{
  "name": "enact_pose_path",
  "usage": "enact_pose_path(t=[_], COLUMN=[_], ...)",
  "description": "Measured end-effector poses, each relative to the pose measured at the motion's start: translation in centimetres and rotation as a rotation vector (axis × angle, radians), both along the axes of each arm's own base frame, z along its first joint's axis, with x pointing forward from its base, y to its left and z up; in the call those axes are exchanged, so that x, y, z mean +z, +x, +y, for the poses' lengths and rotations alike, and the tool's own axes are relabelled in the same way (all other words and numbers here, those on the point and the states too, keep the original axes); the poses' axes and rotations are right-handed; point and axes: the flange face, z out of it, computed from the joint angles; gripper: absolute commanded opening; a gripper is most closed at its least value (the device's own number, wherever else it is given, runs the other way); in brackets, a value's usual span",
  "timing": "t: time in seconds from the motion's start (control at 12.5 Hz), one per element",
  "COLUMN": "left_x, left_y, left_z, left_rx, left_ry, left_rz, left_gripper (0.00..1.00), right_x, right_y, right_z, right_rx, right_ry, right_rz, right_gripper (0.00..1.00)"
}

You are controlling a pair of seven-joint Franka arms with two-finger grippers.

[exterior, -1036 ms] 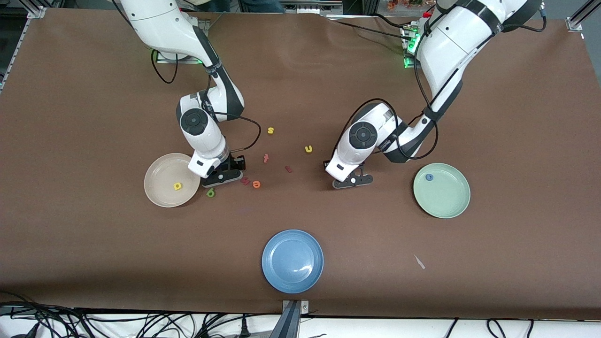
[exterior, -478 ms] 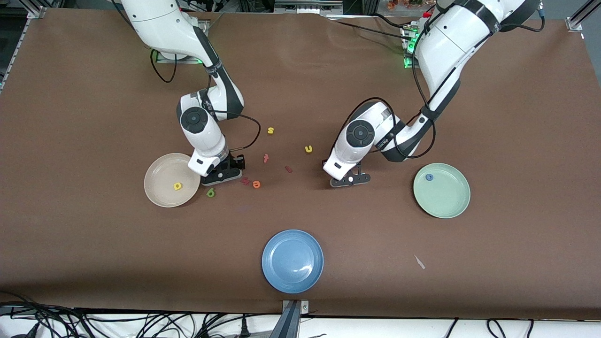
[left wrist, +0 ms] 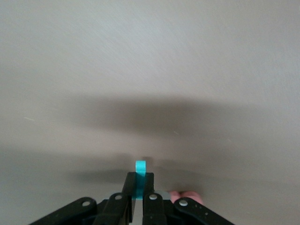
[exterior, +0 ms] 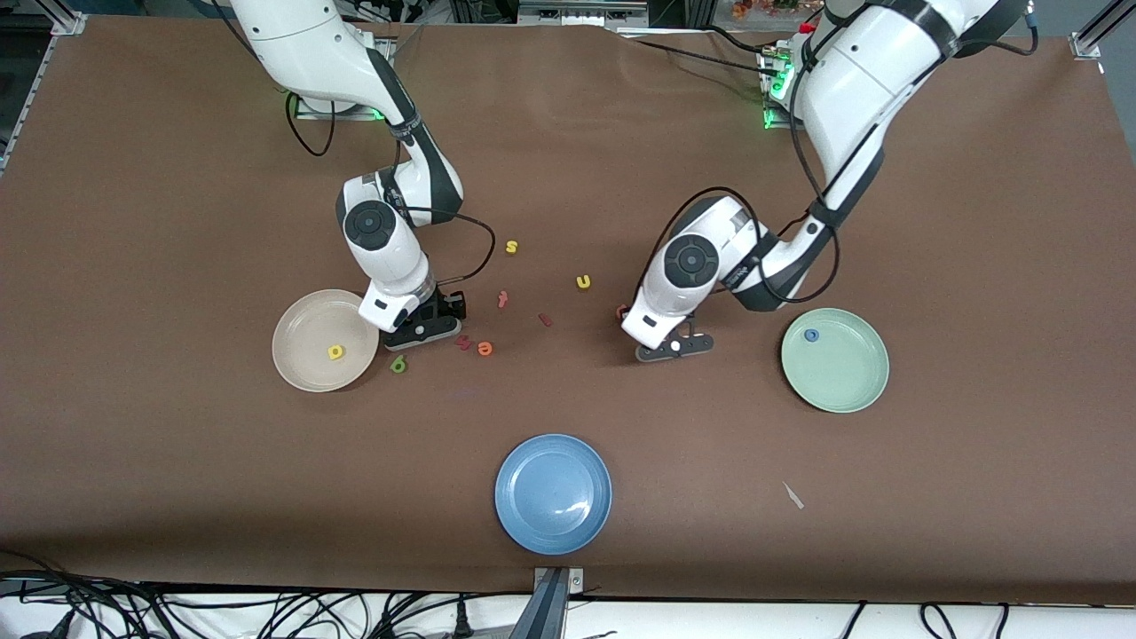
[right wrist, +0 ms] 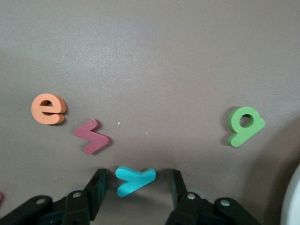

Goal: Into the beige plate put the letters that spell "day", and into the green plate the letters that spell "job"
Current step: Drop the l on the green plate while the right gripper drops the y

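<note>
Left gripper (left wrist: 138, 187): we see its two fingers squeezed tight on the thin teal "j" (left wrist: 140, 168). The tip of the stick pokes out past the fingertips. It is over the bare brown table (exterior: 177, 488), between the loose letters and the green plate.

Salmon "b" (left wrist: 186, 197): we see it lying on the table just beside the left gripper, at about 10 o'clock from that gripper in the front view.

Right gripper (right wrist: 136, 187): we see its fingers spread apart and low at the table, one on each side of the teal "y" (right wrist: 133, 180). We cannot tell if they touch it.

Green letter (right wrist: 244, 124): it lies flat on the table near the rim of the beige plate, at about 4 o'clock from the plate.

Orange "e" (right wrist: 47, 109) and dark red zigzag letter (right wrist: 92, 136): they lie side by side on the table, close to the teal "y".

Beige plate (exterior: 302, 328): we see the yellow "d" (exterior: 335, 352) lying in it. The plate is toward the right arm's end of the table.

Green plate (exterior: 843, 373): we see the blue "o" (exterior: 811, 335) lying in it, near the rim at about 10 o'clock. The plate is toward the left arm's end.

Blue plate (exterior: 553, 493): it sits nearest the front camera.
</note>
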Motion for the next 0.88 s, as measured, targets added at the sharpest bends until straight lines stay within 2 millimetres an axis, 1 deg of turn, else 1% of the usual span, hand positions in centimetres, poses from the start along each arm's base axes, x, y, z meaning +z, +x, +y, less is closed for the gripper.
enact_pose_path(t=[0.08, 0.16, 0.24, 0.32, 0.4, 0.48, 0.64, 0.8, 0.88], left_x=[2.3, 4.8, 7.3, 9.3, 10.5, 11.0, 10.3, 8.6, 7.3], left_y=[1.1, 2.2, 3.0, 3.7, 4.3, 4.7, 5.4, 5.7, 5.6], left_z=[1.9, 4.3, 7.3, 10.8, 14.3, 17.7, 24.4, 30.9, 33.4], left_rx=[0.006, 0.004, -0.009, -0.027, -0.047, -0.068, -0.115, -0.168, -0.187], left_ry=[0.011, 0.008, 0.003, 0.007, 0.015, 0.018, -0.005, -0.008, 0.006], left_rz=[0.009, 0.034, 0.066, 0.096, 0.123, 0.155, 0.196, 0.218, 0.231], left_gripper=[0.00, 0.00, 0.00, 0.00, 0.00, 0.00, 0.00, 0.00, 0.00], right_x=[0.0, 0.1, 0.1, 0.2, 0.4, 0.3, 0.3, 0.4, 0.4], right_y=[0.0, 0.0, 0.0, 0.1, 0.0, 0.0, 0.0, 0.0, 0.1], right_z=[0.0, 0.0, 0.0, 0.0, 0.1, 0.1, 0.1, 0.1, 0.0], right_rx=[0.000, 0.000, 0.001, 0.004, 0.010, 0.023, 0.041, 0.050, 0.060], right_ry=[0.000, 0.001, 0.001, 0.002, 0.004, 0.002, -0.001, -0.002, -0.005], right_rz=[-0.001, -0.003, -0.003, -0.005, -0.007, -0.007, -0.008, -0.007, -0.003], right_gripper=[0.49, 0.43, 0.37, 0.26, 0.15, 0.08, 0.08, 0.08, 0.08])
